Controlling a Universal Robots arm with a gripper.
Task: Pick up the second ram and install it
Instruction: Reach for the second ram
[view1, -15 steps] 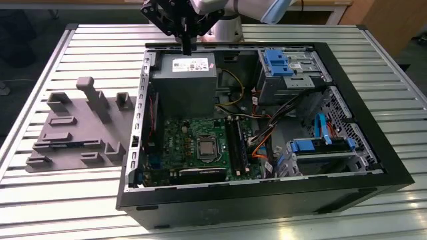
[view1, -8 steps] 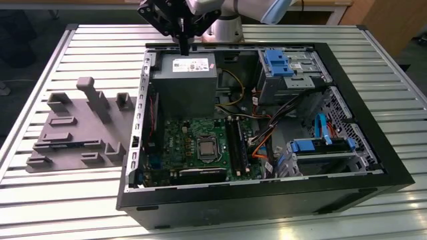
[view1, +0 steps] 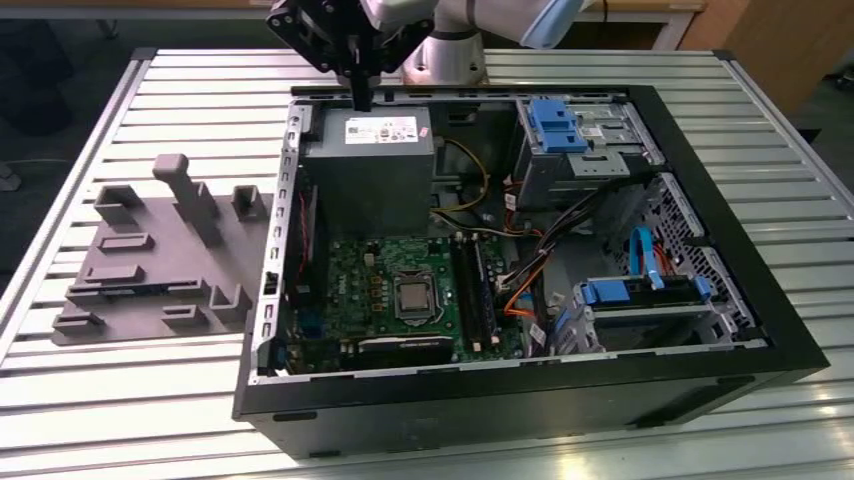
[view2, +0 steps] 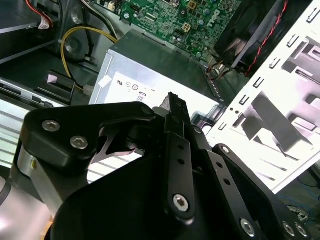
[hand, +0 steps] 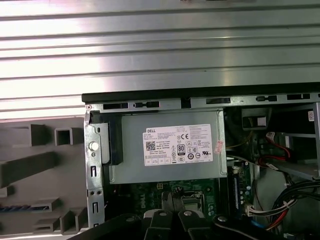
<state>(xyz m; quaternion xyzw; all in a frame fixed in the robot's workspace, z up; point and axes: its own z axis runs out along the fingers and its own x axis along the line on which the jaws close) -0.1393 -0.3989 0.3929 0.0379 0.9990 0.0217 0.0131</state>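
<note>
Exterior view: we see the ram stick as a thin bluish strip lying in a slot of the gray holder on the table, well apart from the pincer. The pincer's fingers are together and empty, above the power supply inside the open computer case.

Exterior view: high, angled down across the ribbed silver metal bench onto the whole open black computer case, seen from its near edge. First wrist view: close, looking straight down over the case's far edge at the grey power-supply box with a white label. Second wrist view: closer still, slanting past the black gripper. All three views share that box and the green motherboard.
</note>
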